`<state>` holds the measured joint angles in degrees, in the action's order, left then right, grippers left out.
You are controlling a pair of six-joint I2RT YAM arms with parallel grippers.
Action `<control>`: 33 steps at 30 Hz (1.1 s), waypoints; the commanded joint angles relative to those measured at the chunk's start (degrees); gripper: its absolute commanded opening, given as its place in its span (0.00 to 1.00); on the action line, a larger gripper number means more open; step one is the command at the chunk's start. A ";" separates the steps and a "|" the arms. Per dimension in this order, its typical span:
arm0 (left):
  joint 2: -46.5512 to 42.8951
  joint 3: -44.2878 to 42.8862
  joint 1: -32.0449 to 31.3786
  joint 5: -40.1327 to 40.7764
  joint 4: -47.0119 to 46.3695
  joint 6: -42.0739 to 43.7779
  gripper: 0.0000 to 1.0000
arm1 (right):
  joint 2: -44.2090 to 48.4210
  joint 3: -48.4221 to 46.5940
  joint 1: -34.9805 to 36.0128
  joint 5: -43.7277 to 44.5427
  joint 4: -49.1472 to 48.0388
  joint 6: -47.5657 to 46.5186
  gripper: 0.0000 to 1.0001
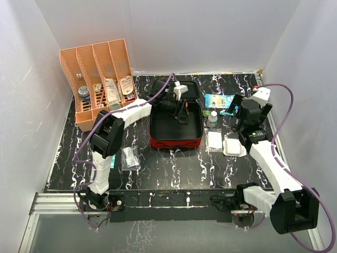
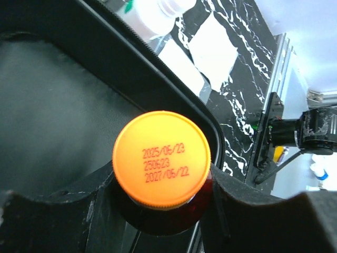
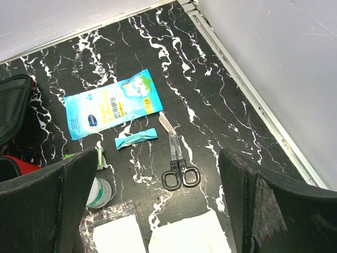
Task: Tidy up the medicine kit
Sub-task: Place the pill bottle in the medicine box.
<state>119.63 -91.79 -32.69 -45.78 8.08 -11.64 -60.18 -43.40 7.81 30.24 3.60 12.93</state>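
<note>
The medicine kit (image 1: 176, 142) lies open mid-table, a red case with black lining (image 2: 47, 121). My left gripper (image 1: 182, 112) hangs over its interior, shut on a dark brown bottle with an orange cap (image 2: 161, 158) that has dates printed on top. In the left wrist view the left gripper (image 2: 163, 211) clamps the bottle's body just below the cap, above the kit's interior. My right gripper (image 1: 243, 126) stands open to the right of the kit with nothing between its fingers. In its own view the right gripper (image 3: 158, 200) hovers above black-handled scissors (image 3: 180, 171).
An orange slotted rack (image 1: 97, 79) with items stands at the back left. Right of the kit lie a blue packet (image 3: 113, 104), a teal stick (image 3: 137, 138), a white bottle (image 3: 97, 191), bagged gauze (image 1: 215, 140) and a white pad (image 1: 233, 147). A clear bag (image 1: 129, 158) lies front left.
</note>
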 commanded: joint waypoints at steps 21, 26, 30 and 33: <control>15.28 -15.78 -5.36 -2.08 -1.53 -5.55 0.31 | 2.50 0.54 0.09 -1.80 -0.43 -2.22 0.98; 15.04 -15.33 -5.62 -2.39 -1.14 -5.50 0.44 | 2.15 1.32 0.07 -2.26 -1.42 -2.91 0.98; 14.18 -14.10 -5.72 -3.53 -0.97 -5.74 0.50 | 1.95 1.84 0.09 -2.64 -1.66 -2.56 0.98; 13.35 -12.78 -5.81 -4.31 -0.78 -6.02 0.58 | 2.20 2.15 0.09 -2.73 -1.57 -2.00 0.98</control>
<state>135.72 -104.68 -37.85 -46.78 6.90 -16.53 -58.54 -41.36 7.81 27.81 5.85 10.81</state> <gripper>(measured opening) 0.527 0.983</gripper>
